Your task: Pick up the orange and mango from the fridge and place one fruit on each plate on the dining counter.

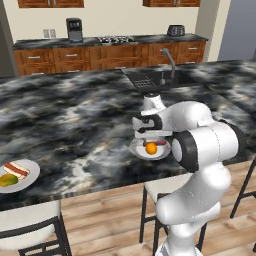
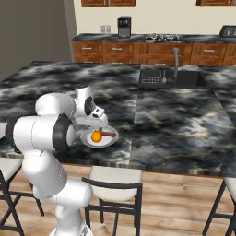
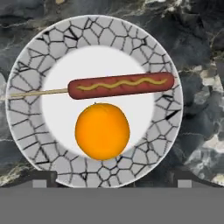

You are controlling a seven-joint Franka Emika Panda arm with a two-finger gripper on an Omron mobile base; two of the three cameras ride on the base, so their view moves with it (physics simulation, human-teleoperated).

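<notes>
The orange (image 3: 102, 130) lies on a round white plate (image 3: 26, 87) with a cracked-pattern rim, right below a red sausage on a stick (image 3: 120, 85). My gripper (image 3: 113, 181) hovers straight above it, open, its two fingertips wide apart and nothing between them. The base views show the same plate (image 1: 137, 151) (image 2: 110, 138) near the front edge of the marbled dining counter (image 1: 75, 115) (image 2: 184, 120), with the orange (image 1: 151, 148) (image 2: 96, 136) under the gripper (image 1: 149, 136) (image 2: 94, 125). Far left, a second plate (image 1: 31, 181) carries the yellow-green mango (image 1: 7, 180) and a sausage strip (image 1: 16, 170).
A sink with a faucet (image 1: 156, 78) (image 2: 171, 73) is set into the far side of the island. Stools with white seats (image 1: 27, 220) (image 2: 113, 180) stand along the front edge. The wall counter behind holds a coffee maker (image 1: 74, 30) and a toaster (image 1: 175, 30).
</notes>
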